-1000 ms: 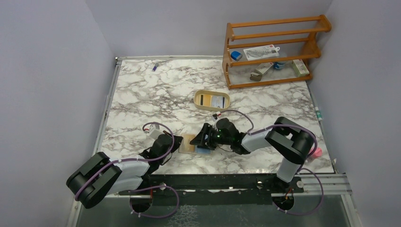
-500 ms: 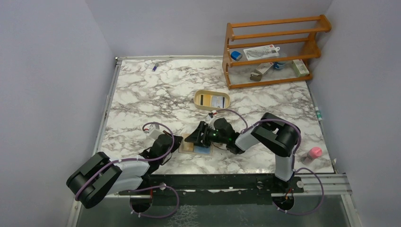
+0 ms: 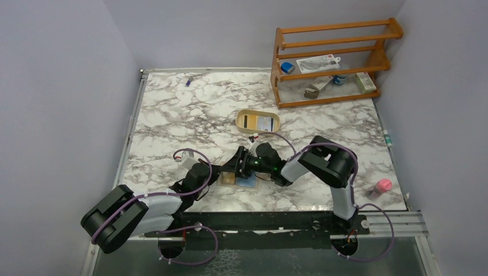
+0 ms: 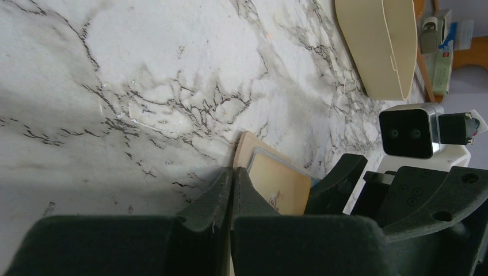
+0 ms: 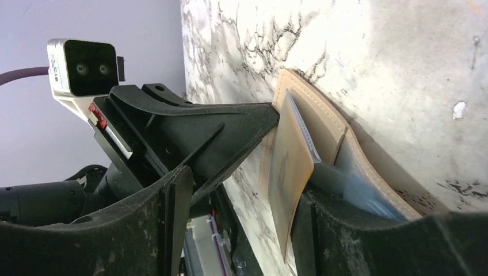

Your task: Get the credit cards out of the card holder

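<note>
Plainly, you are handling light, thin things. The card holder (image 3: 229,178) lies open on the marble at six o'clock from the cream tray (image 3: 256,132). It looks like soft, leather-like stuff, so expect it to flex and skid unless one side is pinned. The credit cards (image 5: 288,172) should be stiff, slick plastic, so take one by the free edge that stands clear of its pocket, across the flat faces.

At nine o'clock of the holder, your left gripper (image 4: 232,175) has its fingers pressed together on the holder's outer edge. It appears to pinch that flap, which would anchor it.

A yellowish card stands out of its slot, and a light blue card (image 3: 248,183) sits at the holder's four o'clock side.

At two o'clock, your right gripper (image 5: 244,201) has its fingers spread. They straddle the yellowish card without clamping it, and the card lies just beside one finger.
</note>
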Available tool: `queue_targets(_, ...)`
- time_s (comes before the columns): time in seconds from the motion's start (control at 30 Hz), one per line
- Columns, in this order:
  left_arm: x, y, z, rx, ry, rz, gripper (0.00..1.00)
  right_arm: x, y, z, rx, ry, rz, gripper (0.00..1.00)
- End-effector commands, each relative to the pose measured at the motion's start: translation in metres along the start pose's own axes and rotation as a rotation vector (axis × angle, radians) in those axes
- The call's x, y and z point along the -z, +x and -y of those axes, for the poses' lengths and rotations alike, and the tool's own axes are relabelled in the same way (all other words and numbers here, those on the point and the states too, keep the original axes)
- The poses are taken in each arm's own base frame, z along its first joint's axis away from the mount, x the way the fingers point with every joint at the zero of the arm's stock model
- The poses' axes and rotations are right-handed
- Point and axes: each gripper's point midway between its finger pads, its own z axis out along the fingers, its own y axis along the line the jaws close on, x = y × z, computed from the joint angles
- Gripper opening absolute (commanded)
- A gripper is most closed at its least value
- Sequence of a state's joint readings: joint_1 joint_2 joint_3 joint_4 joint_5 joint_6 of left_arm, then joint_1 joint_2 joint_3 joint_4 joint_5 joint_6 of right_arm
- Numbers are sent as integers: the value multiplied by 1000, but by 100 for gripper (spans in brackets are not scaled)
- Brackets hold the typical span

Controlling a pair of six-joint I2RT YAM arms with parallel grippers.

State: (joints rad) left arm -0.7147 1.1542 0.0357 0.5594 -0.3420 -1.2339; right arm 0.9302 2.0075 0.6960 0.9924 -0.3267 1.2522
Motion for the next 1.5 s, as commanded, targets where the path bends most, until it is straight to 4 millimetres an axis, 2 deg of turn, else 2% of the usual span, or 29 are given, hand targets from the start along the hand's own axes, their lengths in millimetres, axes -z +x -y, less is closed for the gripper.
queue_targets(0.0,23,32,-91,-120,-252,-136,0,-2,11,5,19,72,-48,64)
queue_targets(0.5,23,33,-94,-121,-266,-139,0,-16,6,-30,28,140,-150,65)
queue_targets(1.0,23,33,-93,-125,-267,-140,0,12,-11,-50,54,109,-113,66)
queue_targets(1.1,23,32,-93,-124,-268,-139,0,16,-12,-50,55,108,-111,66)
queue_targets(1.47,23,33,-94,-128,-272,-142,0,38,-8,-24,48,146,-116,66)
